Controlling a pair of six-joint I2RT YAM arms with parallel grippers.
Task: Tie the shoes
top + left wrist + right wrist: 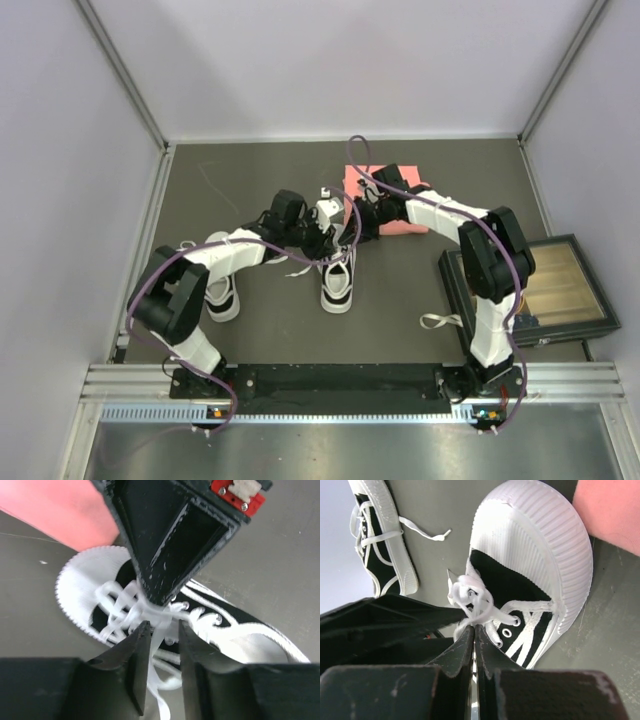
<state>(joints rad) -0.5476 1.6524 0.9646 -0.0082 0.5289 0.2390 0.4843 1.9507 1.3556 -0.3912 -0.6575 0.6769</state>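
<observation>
One shoe (337, 285) lies mid-table, its toe toward the back; it also shows in the left wrist view (80, 587) and the right wrist view (535, 555). The other shoe (222, 292) lies to its left, untied (380, 540). Both grippers meet over the middle shoe's laces (125, 607). My right gripper (474, 628) is shut on a white lace strand at the crossing (472, 600); its black body shows in the left wrist view (167, 540). My left gripper (163, 626) is open, its jaws on either side of a loose lace strand (157, 645).
A pink block (385, 200) lies just behind the middle shoe's toe (612, 510). A black framed tray (560, 290) sits at the right edge of the dark mat. A white strap (438, 320) lies near the right arm's base.
</observation>
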